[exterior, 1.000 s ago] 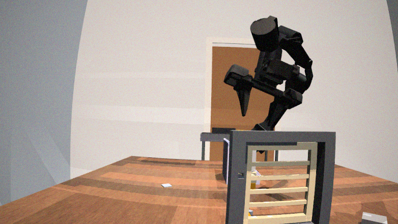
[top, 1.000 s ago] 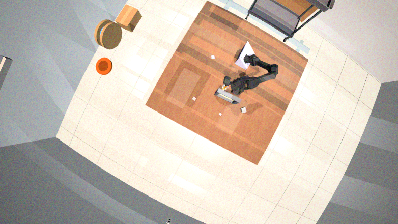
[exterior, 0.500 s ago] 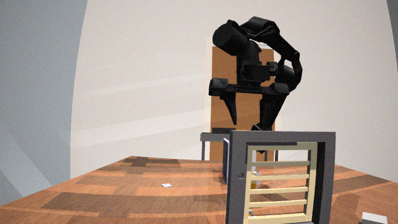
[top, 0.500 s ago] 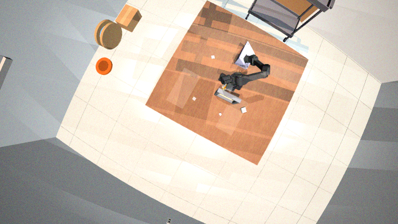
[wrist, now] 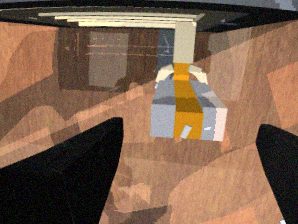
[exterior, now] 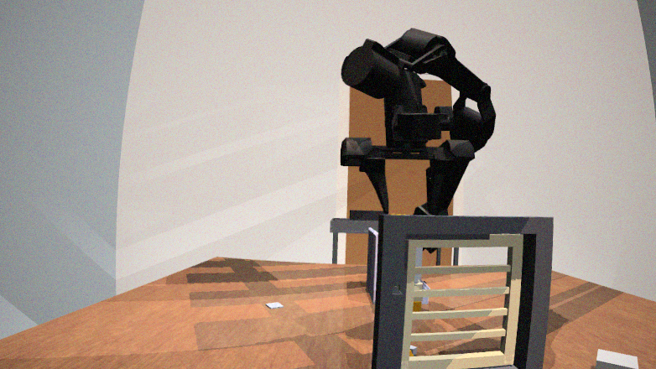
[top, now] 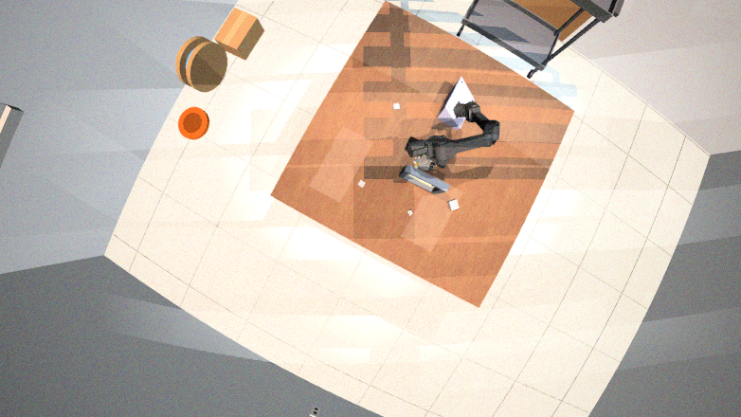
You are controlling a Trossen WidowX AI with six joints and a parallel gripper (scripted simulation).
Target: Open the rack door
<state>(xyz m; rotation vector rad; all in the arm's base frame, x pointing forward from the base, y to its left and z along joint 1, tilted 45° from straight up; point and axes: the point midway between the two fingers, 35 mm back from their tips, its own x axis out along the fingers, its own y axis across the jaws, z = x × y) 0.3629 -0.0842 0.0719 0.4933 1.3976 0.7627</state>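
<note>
The dark grey rack frame (top: 406, 174) (exterior: 389, 321) stands upright on the table. The cream slatted door (exterior: 458, 269) sits in the frame and looks closed. The upright handle (wrist: 187, 117), grey with an orange stripe, stands out from the door on the arm's side; in the exterior view a bit of it (exterior: 417, 306) shows through the slats. My gripper (exterior: 404, 212) (wrist: 190, 129) is open and points down, with its fingers behind the frame's top edge. In the wrist view the handle lies between the spread fingers, touched by neither. The handle's lower part is hidden.
Small white blocks lie on the table (top: 466, 269), including one (top: 454, 205) near the frame's end, one (top: 361, 183) to its left and one (top: 396, 106) (exterior: 274, 304) farther off. The arm's base stands on a white plate (top: 460, 90). A dark cart (top: 505, 39) stands beyond the table edge.
</note>
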